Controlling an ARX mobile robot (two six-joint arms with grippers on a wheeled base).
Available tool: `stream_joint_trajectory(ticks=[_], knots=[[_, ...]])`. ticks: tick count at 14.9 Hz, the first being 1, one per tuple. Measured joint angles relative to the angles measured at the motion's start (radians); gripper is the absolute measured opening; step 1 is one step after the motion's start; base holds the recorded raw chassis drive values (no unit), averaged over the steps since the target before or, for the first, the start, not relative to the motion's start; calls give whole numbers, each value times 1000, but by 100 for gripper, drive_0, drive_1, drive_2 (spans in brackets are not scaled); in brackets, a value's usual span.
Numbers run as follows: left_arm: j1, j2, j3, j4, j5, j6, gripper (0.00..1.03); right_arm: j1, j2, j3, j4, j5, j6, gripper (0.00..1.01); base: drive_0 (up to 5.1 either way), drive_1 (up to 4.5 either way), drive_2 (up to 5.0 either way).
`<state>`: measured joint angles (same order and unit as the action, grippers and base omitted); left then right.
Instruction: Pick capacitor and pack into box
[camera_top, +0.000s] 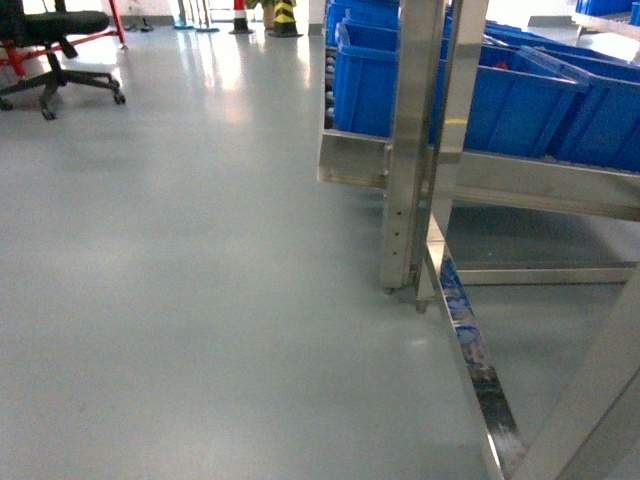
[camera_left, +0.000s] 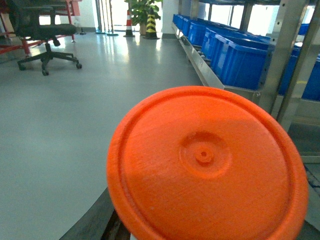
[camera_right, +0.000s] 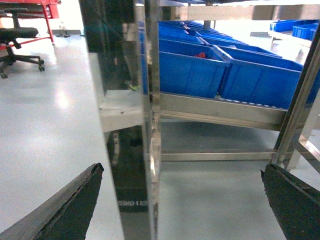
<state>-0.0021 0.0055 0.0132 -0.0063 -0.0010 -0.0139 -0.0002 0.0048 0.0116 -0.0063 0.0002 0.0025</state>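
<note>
A round orange capacitor (camera_left: 205, 165) fills the lower right of the left wrist view, its flat end facing the camera. It hangs above the grey floor. My left gripper (camera_left: 131, 234) is shut on it; only a dark finger (camera_left: 97, 222) shows under its left edge. In the right wrist view my right gripper (camera_right: 180, 172) stands open, its black fingertips (camera_right: 85, 190) wide apart with nothing between them, facing a steel rack post (camera_right: 150, 100). The box is out of view. Neither gripper appears in the head view.
A steel rack (camera_top: 415, 140) with large blue bins (camera_top: 520, 95) stands on the right, with a low cross rail (camera_top: 480, 370) near the floor. Grey floor (camera_top: 180, 280) spreads to the left. A black office chair (camera_top: 60, 50) and a striped cone (camera_top: 285, 18) stand far back.
</note>
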Motion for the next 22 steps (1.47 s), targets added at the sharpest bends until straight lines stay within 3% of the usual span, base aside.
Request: stream_joint_trajectory(ticks=[22], knots=[[0,0,0,1,1,0,45,0,0,0,2,0,0,98,-502,244,244]])
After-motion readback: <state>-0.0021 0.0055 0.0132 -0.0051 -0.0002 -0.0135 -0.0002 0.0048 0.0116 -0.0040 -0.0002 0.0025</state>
